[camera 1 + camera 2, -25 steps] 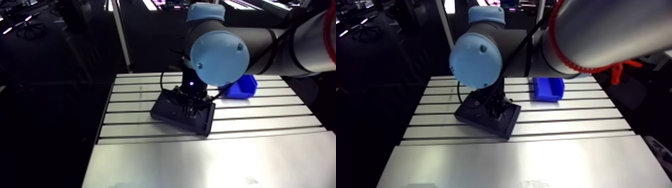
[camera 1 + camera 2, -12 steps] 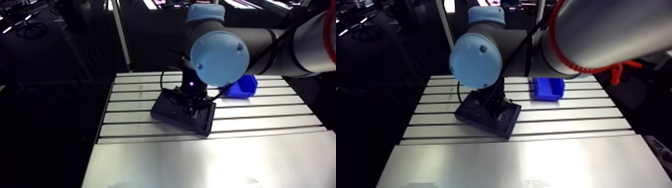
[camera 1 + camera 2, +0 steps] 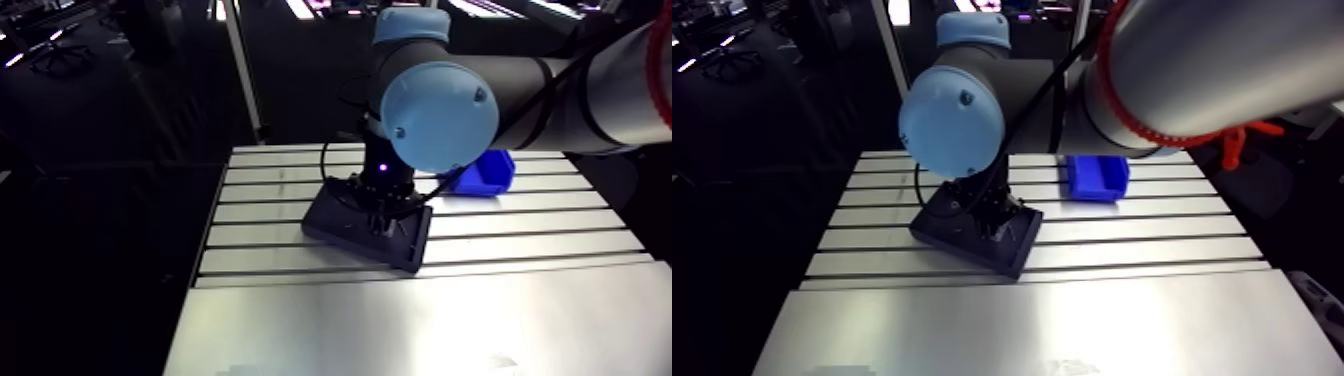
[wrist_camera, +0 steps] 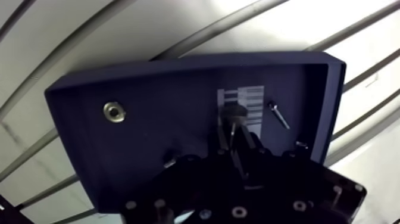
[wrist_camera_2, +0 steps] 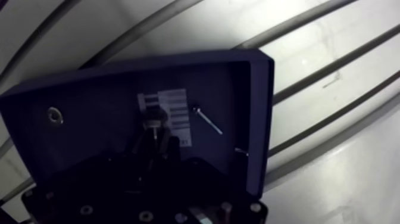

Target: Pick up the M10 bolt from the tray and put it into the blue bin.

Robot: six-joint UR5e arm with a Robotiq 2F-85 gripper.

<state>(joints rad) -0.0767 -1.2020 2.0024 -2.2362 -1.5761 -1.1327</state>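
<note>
In the wrist view the dark blue tray (image 4: 149, 143) lies on the slotted table right under my gripper (image 4: 236, 132). The M10 bolt (image 4: 233, 112) lies on a striped white label (image 4: 250, 101) in the tray, its dark head ahead of my fingertips. My two fingers (image 4: 221, 136) press on its shank from both sides, so the gripper is shut on it. I cannot tell whether the bolt is off the tray floor. In the arm view the gripper (image 3: 380, 222) stands low over the tray (image 3: 340, 225), and the blue bin (image 3: 485, 172) sits behind it to the right.
A metal nut (image 4: 114, 111) lies in the tray away from the gripper. A thin screw (image 4: 278, 115) lies just beside the label, and a small part (image 4: 300, 143) rests by the tray wall. Slotted aluminium table (image 3: 520, 235) surrounds the tray.
</note>
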